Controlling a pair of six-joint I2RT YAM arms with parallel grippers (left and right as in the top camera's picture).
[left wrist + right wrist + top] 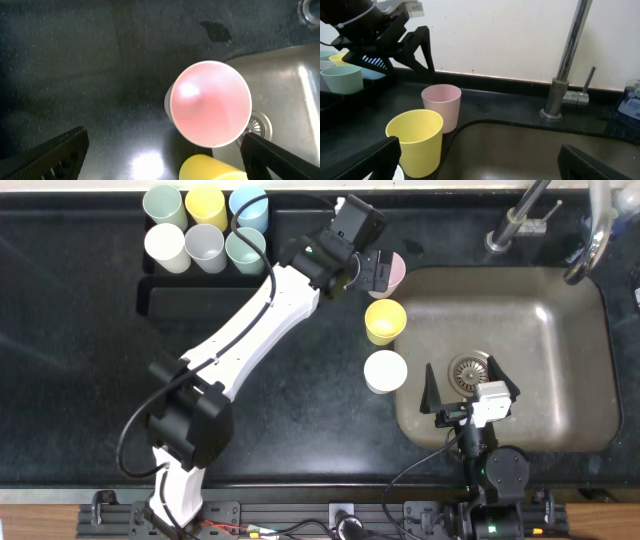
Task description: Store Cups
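- While it carries everything else, the black speckled stone desk (80, 380) spans the top view.
- Set into its right side is a stainless steel sink (560, 330), with a chrome faucet (520, 220) behind it.
- From the lower left, the white left arm (250, 330) reaches diagonally to the sink's far left corner. Its jaws are spread wide and hang above the pale pink plastic cup (210, 102), 1 on each side and clear of its rim, gripping nothing.
- At the far left stands a black rectangular tray (143, 290) holding 6 pastel cups (206, 243) upright in 2 rows of 3.
- Well above the basin near the drain sits the right arm (490, 405), its jaws open and holding nothing.
- On the desk along the sink's left rim, 3 cups stand upright in a line. The pale pink plastic cup is farthest from the arm bases, the yellow plastic cup (385, 320) is just beside it, and the white plastic cup (385, 370) is nearest.
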